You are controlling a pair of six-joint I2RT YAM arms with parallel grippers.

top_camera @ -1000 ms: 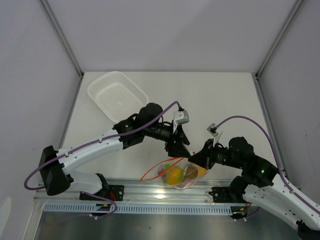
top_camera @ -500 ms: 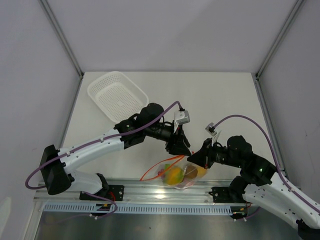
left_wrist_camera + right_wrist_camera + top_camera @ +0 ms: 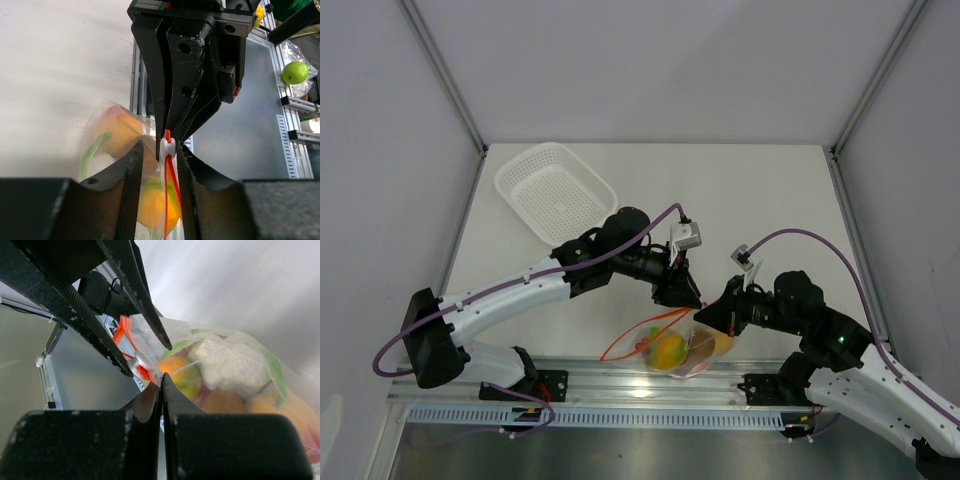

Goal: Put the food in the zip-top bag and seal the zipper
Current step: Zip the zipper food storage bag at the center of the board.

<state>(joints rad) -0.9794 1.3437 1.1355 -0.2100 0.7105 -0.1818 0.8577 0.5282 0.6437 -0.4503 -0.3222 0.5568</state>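
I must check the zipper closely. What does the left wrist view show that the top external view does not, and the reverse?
Left wrist only: a white slider on the zipper, between the open jaws of the left gripper, and a green ball far to the right. Top external only: the white mesh basket. Both: the zip-top bag holding the food.

The top view looks far down on the zip-top bag (image 3: 675, 345); both wrist views face it close, from opposite sides.
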